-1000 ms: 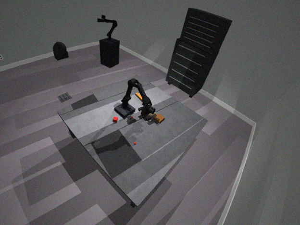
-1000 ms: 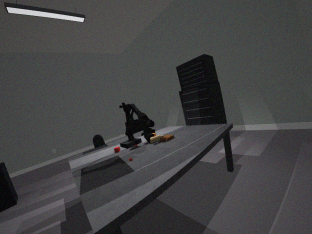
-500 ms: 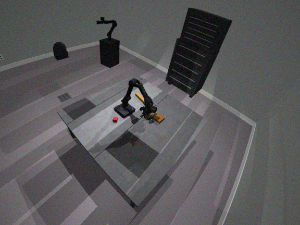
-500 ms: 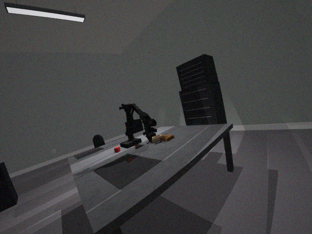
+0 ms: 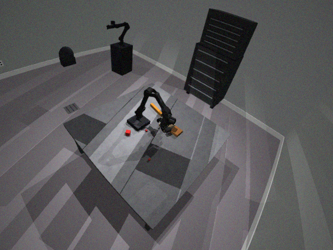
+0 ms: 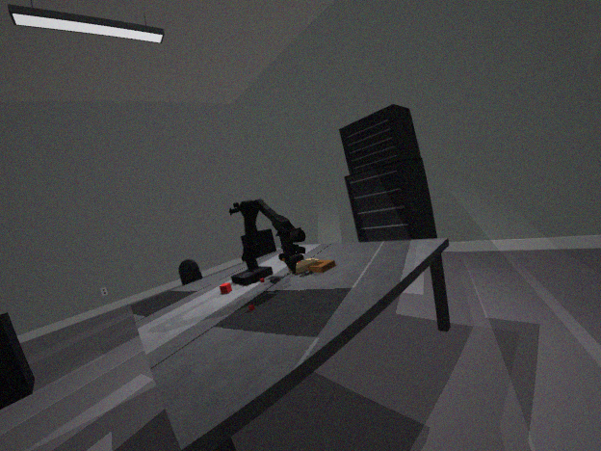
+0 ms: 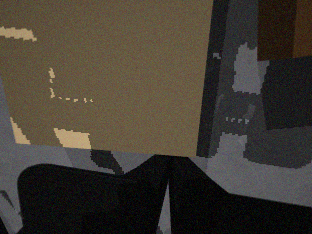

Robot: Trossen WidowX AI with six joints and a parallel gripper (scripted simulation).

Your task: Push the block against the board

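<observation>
The tan board (image 5: 171, 125) (image 6: 307, 264) (image 7: 115, 75) lies flat on the table, partly hidden by the arm in the top view. The orange-brown square block (image 5: 176, 131) (image 6: 323, 265) (image 7: 277, 27) lies flat beyond it, away from the arm's base. In the wrist view a strip of table shows between board and block. My gripper (image 6: 294, 272) (image 7: 171, 153) is shut and empty, low at the board's near edge. Its tips meet that edge in the wrist view, but whether they touch it is not certain. The board's far end is outside the wrist view.
A yellow-orange bar (image 5: 156, 109) lies behind the arm. A red cube (image 5: 127, 132) (image 6: 224, 288) is beside the arm's base (image 5: 138, 122) (image 6: 251, 275). Two smaller red pieces lie on the table, one near the base (image 5: 146, 130) and one farther forward.
</observation>
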